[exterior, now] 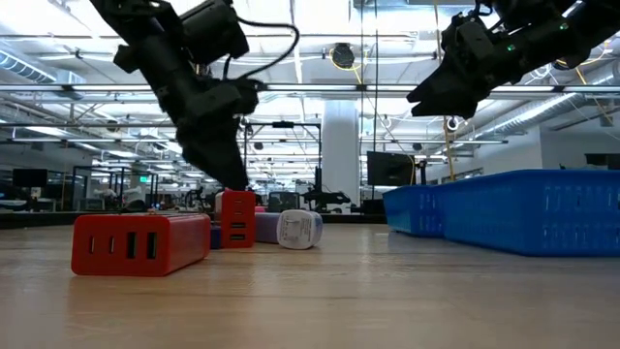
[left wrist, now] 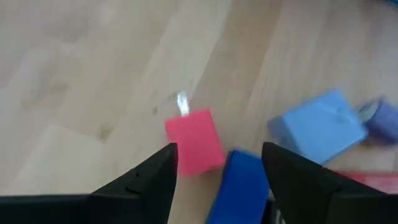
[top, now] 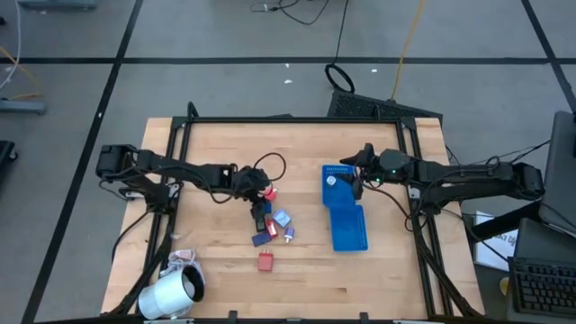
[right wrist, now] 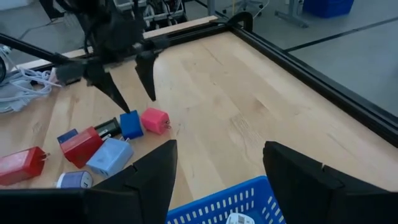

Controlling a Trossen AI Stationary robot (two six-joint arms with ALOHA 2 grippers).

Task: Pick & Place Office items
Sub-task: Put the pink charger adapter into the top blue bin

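Left gripper (right wrist: 132,84) open, hovering over small pink-red plastic charger cube (right wrist: 154,120) on table (top: 387,270); reach step. Next probably: drop, pinch. Right gripper (top: 358,173) open above blue plastic tray (top: 346,229).

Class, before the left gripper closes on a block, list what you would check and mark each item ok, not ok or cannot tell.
1. Left gripper open: ok, its fingers stand apart above the pile.
2. Target between the fingers: cannot tell; the pink block and the dark blue block both lie in the gap in the left wrist view.
3. Neighbours clear of the target: not ok, the pink block touches the dark blue one.
4. Right gripper out of the way: ok, it is over the tray, open.
5. Tray has room: ok, only one small white item shows in it.
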